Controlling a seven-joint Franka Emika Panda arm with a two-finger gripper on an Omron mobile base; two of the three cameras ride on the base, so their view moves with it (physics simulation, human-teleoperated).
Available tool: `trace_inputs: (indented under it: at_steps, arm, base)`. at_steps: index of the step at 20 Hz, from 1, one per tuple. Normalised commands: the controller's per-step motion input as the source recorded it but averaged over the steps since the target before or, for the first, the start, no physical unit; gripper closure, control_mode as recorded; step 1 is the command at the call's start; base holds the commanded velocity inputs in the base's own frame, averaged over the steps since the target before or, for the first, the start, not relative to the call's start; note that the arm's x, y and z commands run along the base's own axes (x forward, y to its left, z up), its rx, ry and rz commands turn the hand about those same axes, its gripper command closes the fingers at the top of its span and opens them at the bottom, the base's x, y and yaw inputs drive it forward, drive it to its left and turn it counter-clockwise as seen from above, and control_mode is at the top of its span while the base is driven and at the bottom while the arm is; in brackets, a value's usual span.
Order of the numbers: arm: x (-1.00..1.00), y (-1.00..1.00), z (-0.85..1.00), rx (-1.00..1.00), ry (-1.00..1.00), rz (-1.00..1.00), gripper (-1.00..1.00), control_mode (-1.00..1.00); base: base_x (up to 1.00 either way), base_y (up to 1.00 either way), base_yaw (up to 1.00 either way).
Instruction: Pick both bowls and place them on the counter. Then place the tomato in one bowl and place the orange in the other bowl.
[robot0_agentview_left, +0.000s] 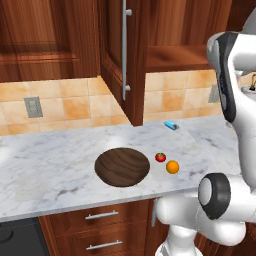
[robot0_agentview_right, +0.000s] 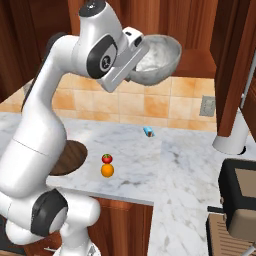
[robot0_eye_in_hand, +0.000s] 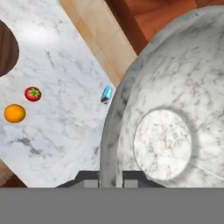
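My gripper (robot0_eye_in_hand: 111, 178) is shut on the thick rim of the grey-white marbled bowl (robot0_agentview_right: 159, 56), which it holds tilted high in the air in front of the open cabinet's wooden shelf (robot0_agentview_right: 197, 62). In the hand view the bowl (robot0_eye_in_hand: 175, 122) covers the right half. The wide dark brown wooden bowl (robot0_agentview_left: 122, 166) sits on the marble counter (robot0_agentview_left: 50, 160). To its right, side by side, lie the tomato (robot0_agentview_left: 160, 157) and the orange (robot0_agentview_left: 172, 167). Both fruits lie far below the held bowl, tomato (robot0_eye_in_hand: 33, 93) and orange (robot0_eye_in_hand: 15, 113).
A small blue object (robot0_agentview_left: 171, 125) lies near the tiled wall behind the fruits. An upper cabinet door (robot0_agentview_left: 120, 60) stands open over the counter. A dark toaster-like appliance (robot0_agentview_right: 240, 200) stands at the right end, with a white cylinder (robot0_agentview_right: 230, 140) behind it.
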Motion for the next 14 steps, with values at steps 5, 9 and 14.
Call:
trace_inputs:
  at_steps: [5,9,14]
  arm:
    - [-0.72,0.12,-0.54,0.0,0.05,0.0,1.0,-1.0]
    - [-0.24,0.08,-0.81,0.01,0.11,0.0,1.0,-1.0]
    - [0.05,0.04,-0.65,0.05,0.17,0.0,1.0,-1.0]
  base:
    - [0.0,0.0,0.0]
    - [0.0,0.0,0.0]
    - [0.0,0.0,0.0]
